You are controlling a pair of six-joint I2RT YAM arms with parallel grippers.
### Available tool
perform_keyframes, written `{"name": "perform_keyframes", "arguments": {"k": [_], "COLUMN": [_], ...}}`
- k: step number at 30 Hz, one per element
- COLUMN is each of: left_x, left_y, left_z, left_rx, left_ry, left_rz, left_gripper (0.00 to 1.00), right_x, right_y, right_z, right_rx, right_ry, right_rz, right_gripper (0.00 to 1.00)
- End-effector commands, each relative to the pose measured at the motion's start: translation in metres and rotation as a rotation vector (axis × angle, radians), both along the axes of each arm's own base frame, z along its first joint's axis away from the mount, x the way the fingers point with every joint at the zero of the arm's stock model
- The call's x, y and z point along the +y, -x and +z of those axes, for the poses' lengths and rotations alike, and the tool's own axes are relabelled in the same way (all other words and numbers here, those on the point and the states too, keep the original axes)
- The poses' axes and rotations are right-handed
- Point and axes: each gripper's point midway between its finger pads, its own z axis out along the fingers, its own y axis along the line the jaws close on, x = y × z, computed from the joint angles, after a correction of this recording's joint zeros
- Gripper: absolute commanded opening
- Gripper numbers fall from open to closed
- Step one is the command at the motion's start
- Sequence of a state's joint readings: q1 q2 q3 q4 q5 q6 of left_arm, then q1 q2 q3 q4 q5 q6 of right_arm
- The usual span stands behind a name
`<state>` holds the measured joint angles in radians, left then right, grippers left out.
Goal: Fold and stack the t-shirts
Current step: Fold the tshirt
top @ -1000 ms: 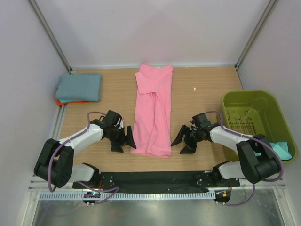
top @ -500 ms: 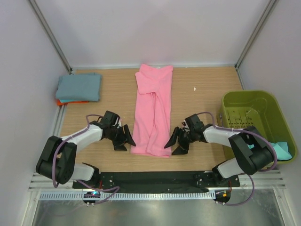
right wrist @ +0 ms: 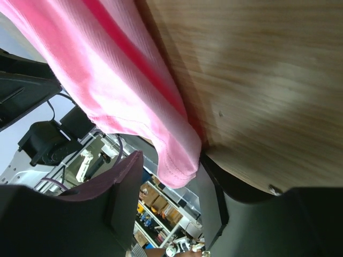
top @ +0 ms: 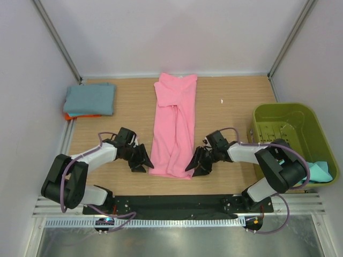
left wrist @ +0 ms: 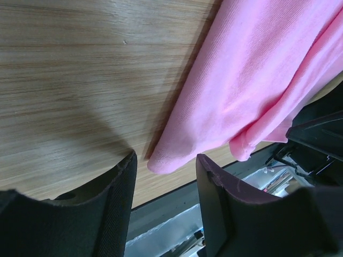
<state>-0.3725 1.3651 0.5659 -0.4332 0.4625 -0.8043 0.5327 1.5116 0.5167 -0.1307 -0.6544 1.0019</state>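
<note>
A bright pink t-shirt lies as a long narrow strip down the middle of the table. My left gripper is open at its near left corner; in the left wrist view that corner sits just ahead of the gap between my open jaws. My right gripper is open at the near right corner; in the right wrist view the hem corner lies between the jaws. A folded grey-blue t-shirt lies on an orange one at the far left. A teal cloth hangs at the basket's near edge.
An olive-green plastic basket stands at the right edge of the table. The dark front rail runs just in front of the near hem of the pink shirt. Metal frame posts stand at the back corners.
Both grippers have moved inward toward the near corners of the pink t-shirt, the right one more, and its jaws now straddle the hem corner. The shirt has not moved.
</note>
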Motion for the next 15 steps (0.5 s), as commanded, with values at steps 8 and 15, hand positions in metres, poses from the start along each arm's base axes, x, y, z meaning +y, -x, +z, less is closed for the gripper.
{"name": "perform_keyframes", "arguments": {"k": [8,15], "left_x": [0.0019,0.0008], "left_y": [-0.0012,-0.0066], "left_z": [-0.0164,-0.011], "left_rx": [0.024,-0.003], "left_ry": [-0.019,-0.016], "left_rz": [0.017,0.01], "left_gripper": [0.31,0.0], "right_x": [-0.0166,-0.023], "right_y": [0.0027,0.0022], "right_z": [-0.0358,-0.0259], "right_rx": [-0.033,-0.081], "right_ry": [0.155,0.161], "right_rz": [-0.008,-0.008], "right_gripper": [0.37,0.15]}}
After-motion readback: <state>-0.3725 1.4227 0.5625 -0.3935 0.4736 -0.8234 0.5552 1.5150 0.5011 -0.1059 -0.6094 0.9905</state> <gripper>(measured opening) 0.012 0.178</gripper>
